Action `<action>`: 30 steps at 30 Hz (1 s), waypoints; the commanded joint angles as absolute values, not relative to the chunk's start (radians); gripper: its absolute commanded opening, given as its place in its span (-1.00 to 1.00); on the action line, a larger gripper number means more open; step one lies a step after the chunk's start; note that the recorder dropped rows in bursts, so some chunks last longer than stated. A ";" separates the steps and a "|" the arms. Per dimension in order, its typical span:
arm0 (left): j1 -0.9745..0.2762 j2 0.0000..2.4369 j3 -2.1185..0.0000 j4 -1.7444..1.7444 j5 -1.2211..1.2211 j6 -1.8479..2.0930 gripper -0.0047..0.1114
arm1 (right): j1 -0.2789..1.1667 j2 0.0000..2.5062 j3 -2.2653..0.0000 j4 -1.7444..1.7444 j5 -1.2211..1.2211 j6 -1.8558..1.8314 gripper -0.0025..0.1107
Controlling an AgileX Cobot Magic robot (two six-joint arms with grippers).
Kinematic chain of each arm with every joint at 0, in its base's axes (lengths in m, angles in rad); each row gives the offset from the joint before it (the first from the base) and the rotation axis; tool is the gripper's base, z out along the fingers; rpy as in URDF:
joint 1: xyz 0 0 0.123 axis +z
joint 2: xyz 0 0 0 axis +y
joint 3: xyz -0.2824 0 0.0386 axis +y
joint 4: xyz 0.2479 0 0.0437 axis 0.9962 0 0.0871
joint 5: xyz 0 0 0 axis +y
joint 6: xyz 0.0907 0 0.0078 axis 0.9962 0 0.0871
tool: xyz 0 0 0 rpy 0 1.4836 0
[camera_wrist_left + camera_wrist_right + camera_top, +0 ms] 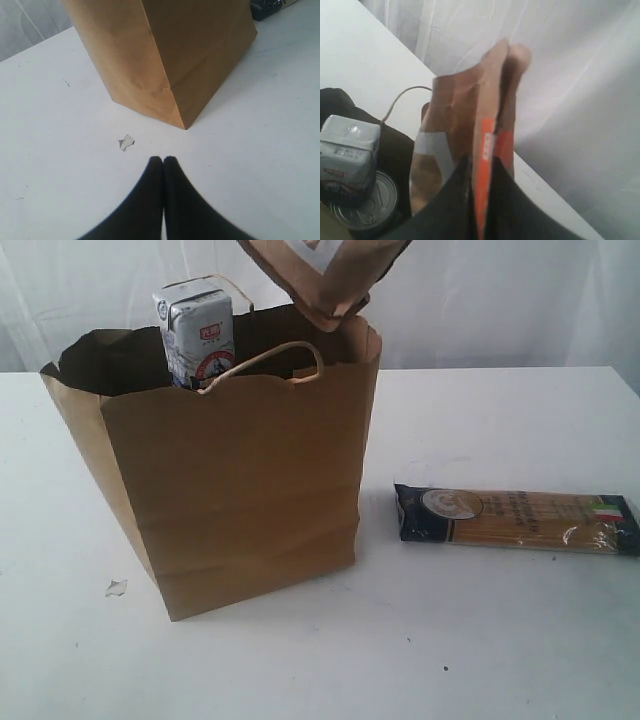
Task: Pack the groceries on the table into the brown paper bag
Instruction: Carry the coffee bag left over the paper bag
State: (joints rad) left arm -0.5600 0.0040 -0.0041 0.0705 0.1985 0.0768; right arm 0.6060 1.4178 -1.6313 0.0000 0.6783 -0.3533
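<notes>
The brown paper bag (240,470) stands upright on the table (480,640), with the small white-blue carton (195,332) sticking out of its top. Just above the bag's right rim hangs the brown pouch with orange label (322,275); my right gripper (481,167) is shut on the brown pouch (470,130). Below it, inside the bag, I see the carton (347,152) and the pull-tab can (370,202). The dark-blue spaghetti packet (515,518) lies on the table right of the bag. My left gripper (163,160) is shut and empty, well above the table, back from the bag.
A small white crumb (116,587) lies on the table by the bag's front left corner, and the same crumb (126,142) sits ahead of the left fingertips. A white curtain (500,300) hangs behind the table.
</notes>
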 commanded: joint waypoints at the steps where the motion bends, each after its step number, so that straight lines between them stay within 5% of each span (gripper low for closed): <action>1: -0.561 0.000 0.000 0.065 0.199 0.075 -0.91 | 0.610 1.437 -1.644 0.005 0.623 -0.363 -0.96; 30: -0.561 0.000 0.000 0.065 0.199 0.075 -0.91 | 0.639 1.573 -1.644 0.007 0.843 -0.363 -0.96</action>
